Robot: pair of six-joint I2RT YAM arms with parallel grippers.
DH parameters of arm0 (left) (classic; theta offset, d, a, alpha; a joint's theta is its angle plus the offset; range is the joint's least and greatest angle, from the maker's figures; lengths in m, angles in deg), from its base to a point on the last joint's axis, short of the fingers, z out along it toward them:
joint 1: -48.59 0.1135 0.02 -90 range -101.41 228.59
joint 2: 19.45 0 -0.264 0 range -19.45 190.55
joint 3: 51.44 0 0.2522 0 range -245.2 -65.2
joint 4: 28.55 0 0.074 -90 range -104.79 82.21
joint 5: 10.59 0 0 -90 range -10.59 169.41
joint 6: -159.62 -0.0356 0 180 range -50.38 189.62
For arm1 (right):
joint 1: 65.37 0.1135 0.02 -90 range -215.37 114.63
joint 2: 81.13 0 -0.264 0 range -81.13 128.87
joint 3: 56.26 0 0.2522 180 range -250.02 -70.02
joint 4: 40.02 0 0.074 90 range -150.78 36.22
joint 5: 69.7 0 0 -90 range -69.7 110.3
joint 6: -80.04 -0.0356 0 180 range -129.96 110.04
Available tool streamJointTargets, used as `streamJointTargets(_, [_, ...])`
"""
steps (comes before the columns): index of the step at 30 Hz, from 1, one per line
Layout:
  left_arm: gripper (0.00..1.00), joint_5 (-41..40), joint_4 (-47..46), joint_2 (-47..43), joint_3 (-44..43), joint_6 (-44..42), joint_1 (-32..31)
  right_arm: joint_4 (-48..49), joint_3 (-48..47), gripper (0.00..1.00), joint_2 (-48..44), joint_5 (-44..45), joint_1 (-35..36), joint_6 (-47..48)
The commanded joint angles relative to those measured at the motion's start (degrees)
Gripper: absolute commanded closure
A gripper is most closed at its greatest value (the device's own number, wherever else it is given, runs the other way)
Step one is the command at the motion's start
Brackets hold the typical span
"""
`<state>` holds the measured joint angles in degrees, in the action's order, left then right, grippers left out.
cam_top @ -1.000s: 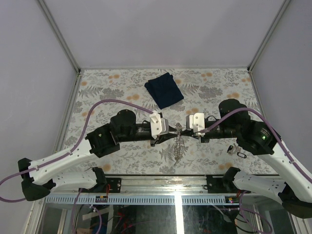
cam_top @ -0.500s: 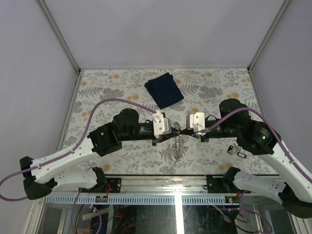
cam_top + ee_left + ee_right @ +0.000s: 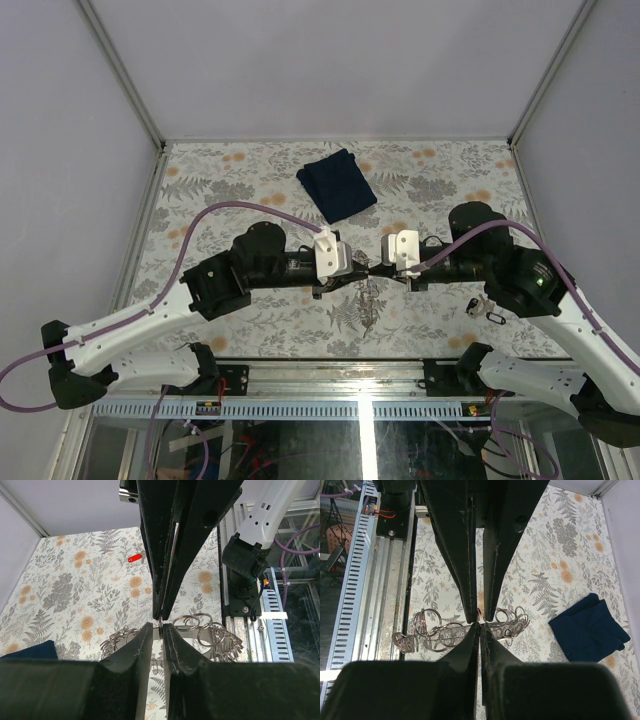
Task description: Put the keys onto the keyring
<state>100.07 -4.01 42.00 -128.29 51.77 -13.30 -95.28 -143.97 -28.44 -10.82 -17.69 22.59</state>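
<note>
I judge the keyring (image 3: 201, 630) light, limp and slippery; left claw (image 3: 159, 628) and right claw (image 3: 479, 626) each pinch it, nearly closed, tip to tip above the counter's (image 3: 200, 200) middle; a single ring grips best.

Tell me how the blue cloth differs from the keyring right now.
Look: the blue cloth is dark and matte, while the keyring is silvery, a string of linked loops.
Pose: the cloth lies folded towards the far side of the table, and the keyring is bunched near the middle.
Contact: nothing touches the cloth, whereas the keyring is pinched where the left gripper and right gripper meet tip to tip.
Shared: both look limp rather than rigid.
</note>
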Motion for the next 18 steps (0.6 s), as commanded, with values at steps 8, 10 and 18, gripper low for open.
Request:
streamJointTargets(8, [0.94, 0.34, -0.59, 0.42, -2.36, -1.05, -0.21, 3.55, -0.62, 1.00, 0.40, -2.19, 0.31, -0.07])
streamJointTargets(10, [1.00, 0.17, -0.59, 0.28, -2.46, -1.02, -0.16, 3.53, -0.60, 1.00, 0.40, -2.11, 0.31, 0.03])
streamJointTargets(18, [1.00, -0.65, -5.31, -3.92, 2.21, 0.39, -0.18, 10.22, 3.16, 0.72, -4.54, -2.79, 0.25, -2.27])
